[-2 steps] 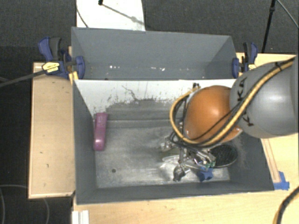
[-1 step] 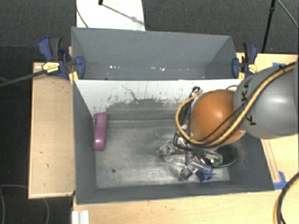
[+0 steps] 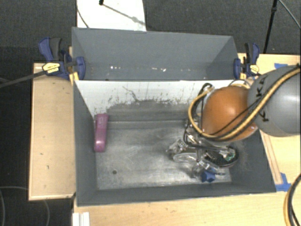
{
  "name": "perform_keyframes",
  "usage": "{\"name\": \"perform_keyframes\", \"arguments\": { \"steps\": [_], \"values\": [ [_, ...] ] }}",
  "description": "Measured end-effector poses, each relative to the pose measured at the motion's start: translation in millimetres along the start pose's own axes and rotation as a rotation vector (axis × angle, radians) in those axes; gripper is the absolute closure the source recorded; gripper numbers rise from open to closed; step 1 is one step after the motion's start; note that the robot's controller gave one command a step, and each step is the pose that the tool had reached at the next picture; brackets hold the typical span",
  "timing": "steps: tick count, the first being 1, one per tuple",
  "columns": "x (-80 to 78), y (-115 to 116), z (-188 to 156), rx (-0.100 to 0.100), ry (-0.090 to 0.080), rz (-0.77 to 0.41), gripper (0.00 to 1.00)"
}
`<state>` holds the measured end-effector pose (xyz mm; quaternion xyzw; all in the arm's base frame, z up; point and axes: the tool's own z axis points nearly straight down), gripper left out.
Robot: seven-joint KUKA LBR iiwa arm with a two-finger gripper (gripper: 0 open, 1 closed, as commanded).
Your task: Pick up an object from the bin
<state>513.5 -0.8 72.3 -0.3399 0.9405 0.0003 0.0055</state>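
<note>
Jaws were low over the floor of the grey metal bin, near its front right corner. Their opening could not be told. A small blue piece lay just beneath them. A mauve oblong block lay against the left wall.

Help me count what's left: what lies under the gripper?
A small blue thing peeks out below the gripper on the bin floor. The arm's orange cover hides whatever else lies beneath.
</note>
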Motion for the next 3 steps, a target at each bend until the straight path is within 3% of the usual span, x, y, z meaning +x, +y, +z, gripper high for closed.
{"name": "perform_keyframes", "arguments": {
  "steps": [1,2,3],
  "values": [
    [-2.4,1,-2,0.0,-0.004,0.006,1.0],
    [0.1,-5,-156,0.003,0.003,-0.016,1.0],
    [0.2,-3,-156,-0.003,0.006,-0.415,1.0]
  ]
}}
